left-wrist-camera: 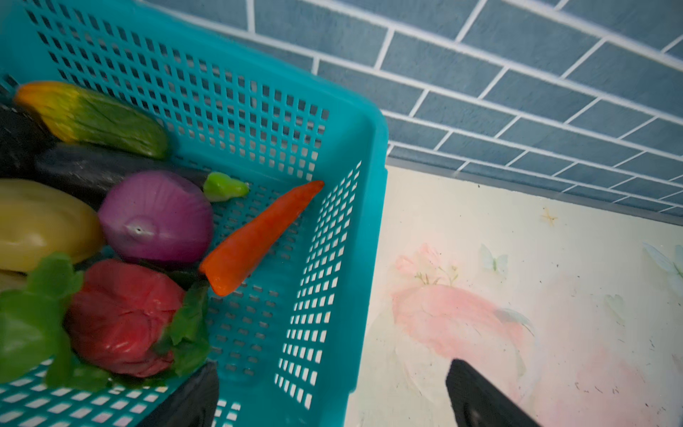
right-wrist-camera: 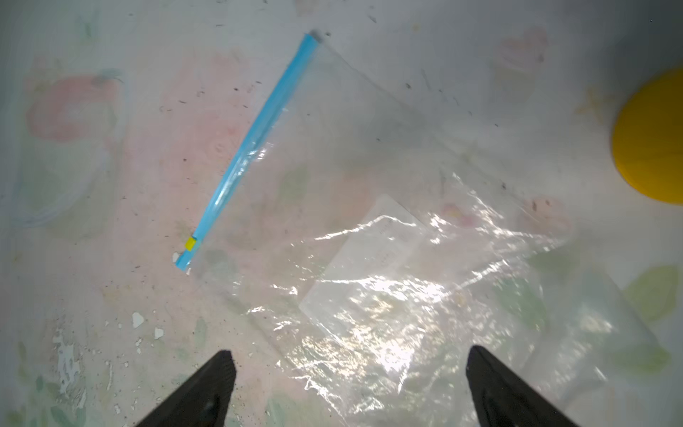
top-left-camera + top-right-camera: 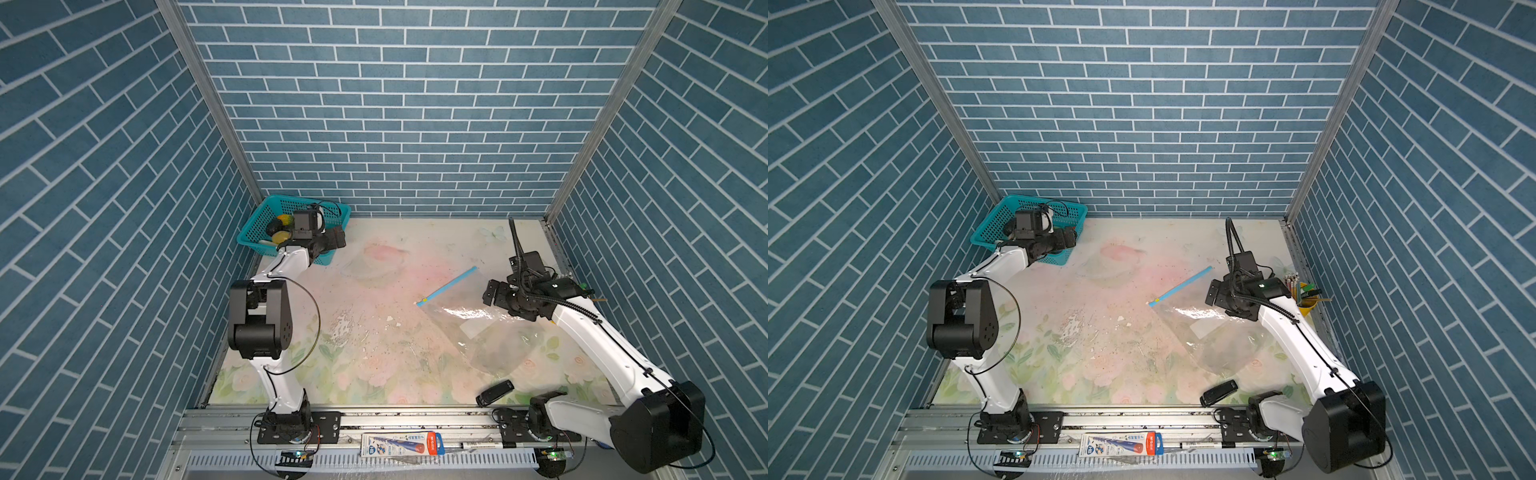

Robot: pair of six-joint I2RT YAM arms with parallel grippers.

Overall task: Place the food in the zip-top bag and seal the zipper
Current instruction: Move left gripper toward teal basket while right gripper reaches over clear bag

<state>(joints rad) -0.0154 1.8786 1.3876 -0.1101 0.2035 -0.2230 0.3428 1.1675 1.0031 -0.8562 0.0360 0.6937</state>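
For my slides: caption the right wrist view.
Open right gripper over the flat, clear zip-top bag with its light blue zipper.

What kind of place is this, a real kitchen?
Probably not a kitchen: it looks like a robot practice booth. The brick-print walls stand on metal frames, the robot arms are bolted to a metal rail, and the vegetables in the teal basket look like plastic toys.
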